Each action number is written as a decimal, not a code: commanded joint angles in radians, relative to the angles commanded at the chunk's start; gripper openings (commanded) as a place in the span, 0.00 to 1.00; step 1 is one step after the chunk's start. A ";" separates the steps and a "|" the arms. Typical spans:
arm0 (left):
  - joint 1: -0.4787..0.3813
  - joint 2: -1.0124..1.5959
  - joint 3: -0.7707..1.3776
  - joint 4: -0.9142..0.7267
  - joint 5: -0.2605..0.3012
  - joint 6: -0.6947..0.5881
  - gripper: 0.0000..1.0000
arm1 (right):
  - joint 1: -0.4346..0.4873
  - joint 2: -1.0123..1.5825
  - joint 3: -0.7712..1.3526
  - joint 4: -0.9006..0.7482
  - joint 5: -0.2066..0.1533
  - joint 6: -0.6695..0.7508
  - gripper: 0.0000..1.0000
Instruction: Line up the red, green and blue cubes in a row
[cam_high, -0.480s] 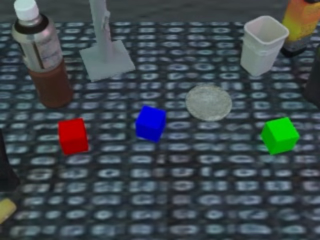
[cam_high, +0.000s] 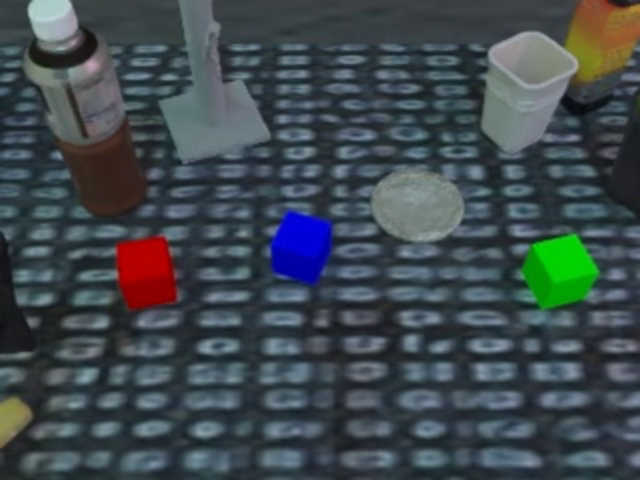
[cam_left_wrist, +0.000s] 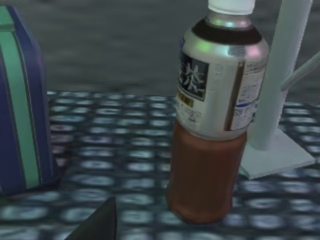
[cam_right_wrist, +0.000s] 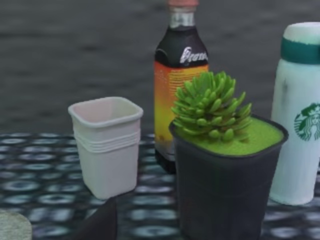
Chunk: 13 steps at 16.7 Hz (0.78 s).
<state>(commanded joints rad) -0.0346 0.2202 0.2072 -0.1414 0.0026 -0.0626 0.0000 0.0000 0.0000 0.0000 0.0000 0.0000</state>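
The red cube (cam_high: 146, 271) sits toward the table's left, the blue cube (cam_high: 301, 246) near the middle and slightly farther back, the green cube (cam_high: 560, 270) toward the right; all three rest apart from one another on the patterned table (cam_high: 330, 400). A round silvery disc (cam_high: 417, 205) lies just beside the blue cube, between it and a white cup (cam_high: 525, 88) at the back right. Behind the red cube stands a tea bottle (cam_left_wrist: 215, 110) with a white cap, brown liquid and a silver label bearing East Asian characters, beside a pale stand (cam_high: 212, 85) on a flat base. In the right wrist view a dark sauce bottle (cam_right_wrist: 181, 85) with an orange label stands behind a potted succulent (cam_right_wrist: 225, 170), next to a white tumbler (cam_right_wrist: 300, 115) with a green Starbucks logo. Left end effector (cam_left_wrist: 97, 225) and right end effector (cam_right_wrist: 97, 222) each show only a dark fingertip; whether they are open or closed I cannot tell
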 joint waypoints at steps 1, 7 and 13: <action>-0.009 0.074 0.062 -0.042 0.000 -0.019 1.00 | 0.000 0.000 0.000 0.000 0.000 0.000 1.00; -0.076 0.691 0.501 -0.359 -0.003 -0.149 1.00 | 0.000 0.000 0.000 0.000 0.000 0.000 1.00; -0.148 1.304 0.930 -0.689 -0.003 -0.280 1.00 | 0.000 0.000 0.000 0.000 0.000 0.000 1.00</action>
<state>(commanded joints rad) -0.1823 1.5243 1.1373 -0.8300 -0.0007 -0.3429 0.0000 0.0000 0.0000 0.0000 0.0000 0.0000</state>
